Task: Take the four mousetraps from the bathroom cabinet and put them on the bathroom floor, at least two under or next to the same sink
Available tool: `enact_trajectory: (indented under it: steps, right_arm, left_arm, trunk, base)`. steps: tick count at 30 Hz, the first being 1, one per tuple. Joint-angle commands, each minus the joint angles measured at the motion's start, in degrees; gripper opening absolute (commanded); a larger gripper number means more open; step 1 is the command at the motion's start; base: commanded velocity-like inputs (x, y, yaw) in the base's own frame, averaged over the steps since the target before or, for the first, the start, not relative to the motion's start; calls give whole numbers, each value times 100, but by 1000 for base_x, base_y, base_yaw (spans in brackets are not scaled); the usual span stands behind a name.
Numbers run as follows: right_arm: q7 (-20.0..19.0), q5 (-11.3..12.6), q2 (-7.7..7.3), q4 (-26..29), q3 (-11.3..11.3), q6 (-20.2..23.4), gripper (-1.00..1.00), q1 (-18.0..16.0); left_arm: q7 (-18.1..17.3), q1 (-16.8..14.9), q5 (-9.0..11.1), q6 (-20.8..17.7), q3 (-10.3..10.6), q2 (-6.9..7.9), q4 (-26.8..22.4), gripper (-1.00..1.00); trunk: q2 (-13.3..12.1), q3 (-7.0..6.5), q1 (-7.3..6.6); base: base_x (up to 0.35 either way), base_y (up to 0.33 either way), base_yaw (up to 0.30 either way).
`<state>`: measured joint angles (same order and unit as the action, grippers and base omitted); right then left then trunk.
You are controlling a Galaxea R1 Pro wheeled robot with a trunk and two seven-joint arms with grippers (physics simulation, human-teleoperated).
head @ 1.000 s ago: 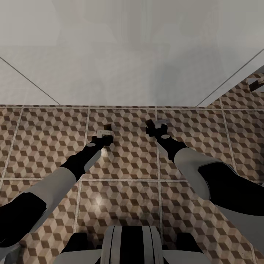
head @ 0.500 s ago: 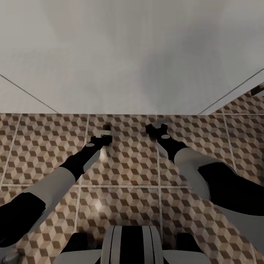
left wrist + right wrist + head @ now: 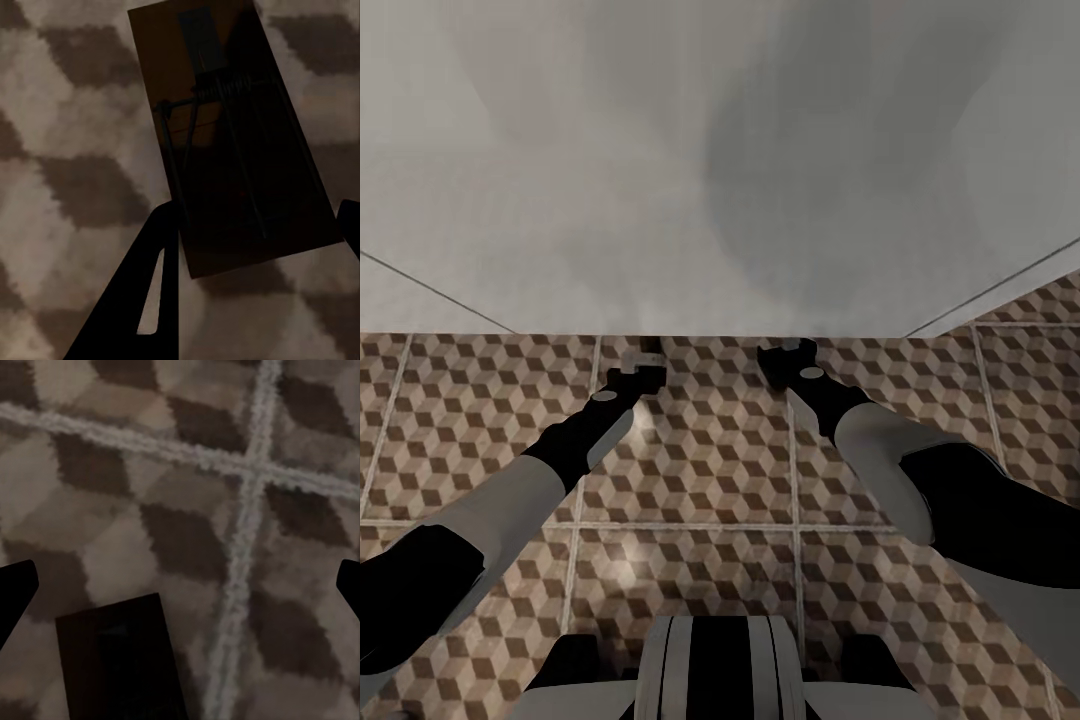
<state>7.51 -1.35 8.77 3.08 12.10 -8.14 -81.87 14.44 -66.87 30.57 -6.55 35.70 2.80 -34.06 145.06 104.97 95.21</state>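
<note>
Head view: two arms reach forward over the bathroom floor, up to the edge of a pale grey surface. The left gripper and right gripper are too small here to tell their state.

Left wrist view: one mousetrap lies between the left gripper's dark fingers, one finger against its edge; whether it is clamped cannot be told.

Right wrist view: one dark slab, likely a second mousetrap, lies on the tiles between the spread, released fingertips, touching neither.
</note>
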Motion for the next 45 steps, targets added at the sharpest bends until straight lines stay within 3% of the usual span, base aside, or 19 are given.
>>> enact_trajectory:
  steps: [1,45]
  right_arm:
    - [31,-14,2,-9,30,-12,100,-4]
    - [31,-14,2,-9,30,-12,100,-4]
  left_arm:
    - [50,-6,36,-20,48,10,-17,-100]
    - [50,-6,36,-21,68,11,-3,-100]
  trunk:
    - [1,3,-1]
    - [1,3,-1]
  base:
    - [12,0,0]
    - [1,0,0]
